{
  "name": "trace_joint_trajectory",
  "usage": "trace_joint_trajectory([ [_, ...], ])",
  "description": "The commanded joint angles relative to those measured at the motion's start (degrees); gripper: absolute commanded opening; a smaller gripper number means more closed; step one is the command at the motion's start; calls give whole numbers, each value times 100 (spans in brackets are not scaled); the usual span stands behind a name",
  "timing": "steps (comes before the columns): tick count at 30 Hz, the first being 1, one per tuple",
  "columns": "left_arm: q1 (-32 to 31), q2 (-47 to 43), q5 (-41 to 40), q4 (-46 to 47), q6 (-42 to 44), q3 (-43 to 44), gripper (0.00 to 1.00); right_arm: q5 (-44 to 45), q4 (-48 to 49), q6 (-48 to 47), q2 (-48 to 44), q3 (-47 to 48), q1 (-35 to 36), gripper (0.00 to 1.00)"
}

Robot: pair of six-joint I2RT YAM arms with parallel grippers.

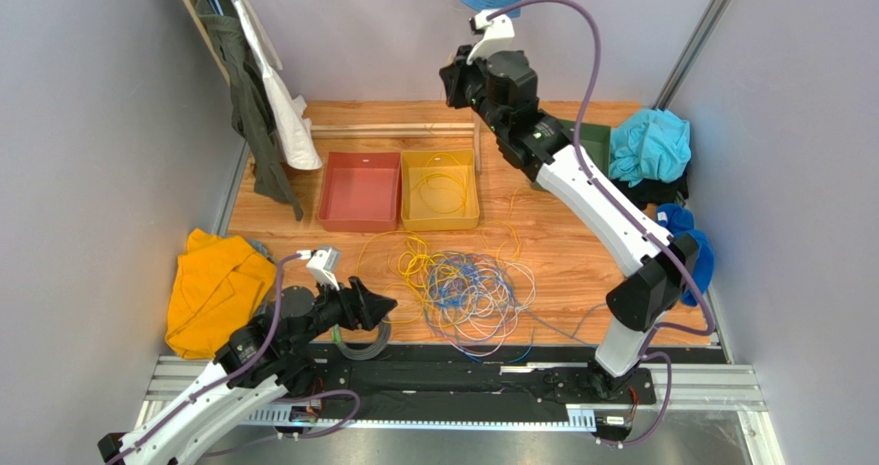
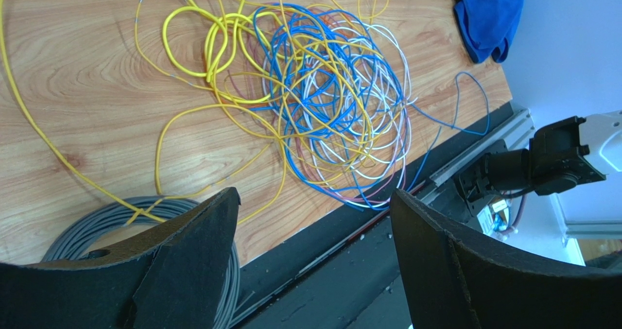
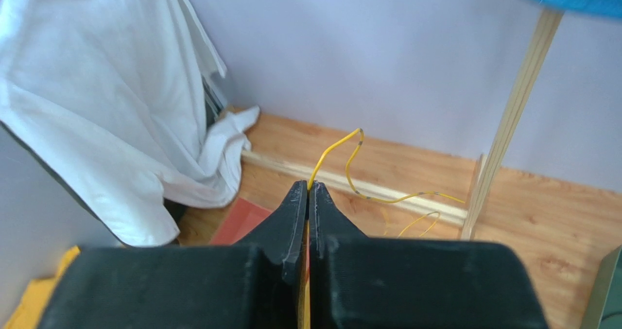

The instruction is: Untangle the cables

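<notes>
My right gripper [image 3: 308,195] is pinched tight on a yellow wire [image 3: 332,148], high at 12 o'clock of the yellow bin [image 1: 441,225], which holds a yellow loop [image 1: 442,182]; the red bin [image 1: 359,226] touches it at 9 o'clock. My left gripper [image 2: 314,198] gapes wide, the cables [image 1: 469,285] piled on the table at its 3 o'clock

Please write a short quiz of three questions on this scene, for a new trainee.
1. True or false: the right arm's jaws are shut on a thin yellow wire.
2. Which square plastic bin holds yellow wire? A: the red bin. B: the yellow bin.
3. Fill in: the left arm's jaws, near the tangled pile of yellow, blue and pale wires, stand ____.
Key: 1 true; 2 B; 3 open.
</notes>
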Motion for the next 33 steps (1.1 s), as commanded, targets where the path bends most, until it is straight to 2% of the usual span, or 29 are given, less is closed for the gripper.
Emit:
trace_joint_trajectory([
  [1,4,-13,96,132,-80,-53,84,-77,-253,-142,-221,238,43,0],
  [6,4,22,114,159,-89,-54,84,-77,-245,-168,-291,63,52,0],
  [11,4,31,140,168,-97,-80,84,-68,54,-116,-282,-561,52,0],
  [19,4,128,105,299,-71,-168,84,-524,450,323,367,-1677,52,1],
  [21,4,172,96,317,-45,-142,84,-595,563,420,464,-2072,60,13],
  [22,4,215,96,326,-36,-124,84,-595,607,455,491,-2221,69,27],
  [25,4,312,70,335,-1,-63,85,-534,608,447,483,-2495,69,49],
  [29,4,461,-44,317,87,87,90,-280,485,473,44,-2732,78,63],
  [33,4,699,-325,361,166,350,99,80,581,710,-1113,-3372,174,68],
])
